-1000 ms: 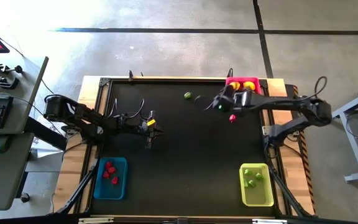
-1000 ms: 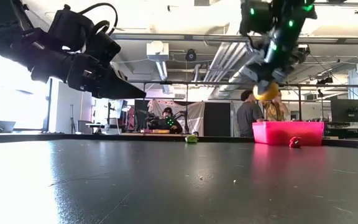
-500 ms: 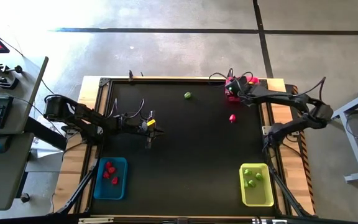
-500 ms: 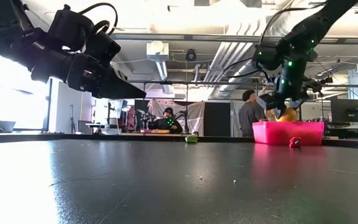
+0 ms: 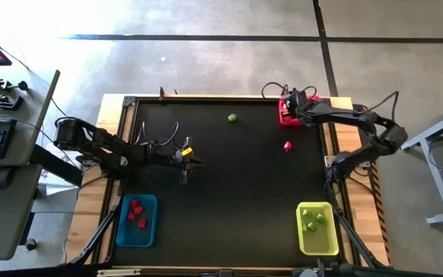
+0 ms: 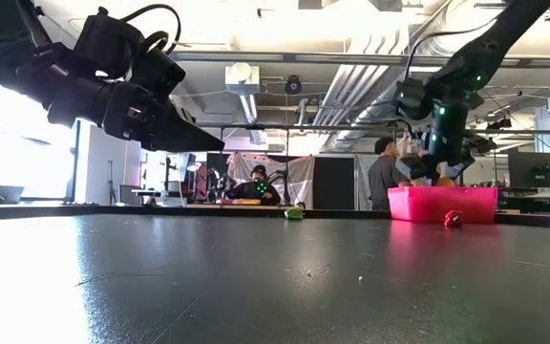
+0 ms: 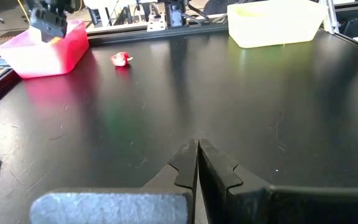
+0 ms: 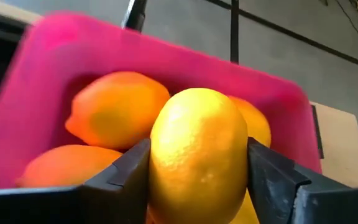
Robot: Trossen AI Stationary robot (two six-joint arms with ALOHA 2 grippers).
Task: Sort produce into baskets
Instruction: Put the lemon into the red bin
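Note:
My right gripper (image 8: 197,180) is over the pink-red basket (image 8: 166,62) at the table's far right corner, shut on a yellow lemon (image 8: 197,155). Under it, other lemons (image 8: 117,109) lie in the basket. A red piece (image 5: 288,145) and a green piece (image 5: 233,118) lie loose on the black table. The blue basket (image 5: 151,231) holds red pieces and the yellow-green basket (image 5: 316,240) holds green ones. My left gripper (image 5: 197,161) hangs shut above the table's left middle, touching nothing. My right gripper pinches the lemon's two opposite sides (image 8: 160,168) around its middle, one finger (image 8: 126,174) on each side. The fingers slant down from above, from the table's near side. The lemon sits at the basket's rim height (image 6: 437,179); whether it rests on the lemons below, I cannot tell.
The pink-red basket (image 5: 284,117) stands against the far right frame of the table, with cables beside it. The yellow-green basket (image 7: 275,25) is at the near right corner, the blue one at the near left. People stand in the room beyond the table.
My right gripper has carried the lemon from above the table's far middle toward the far right corner and down over the pink-red basket, tipping more steeply downward. The lemon has stayed between its fingers. The loose pieces have not moved.

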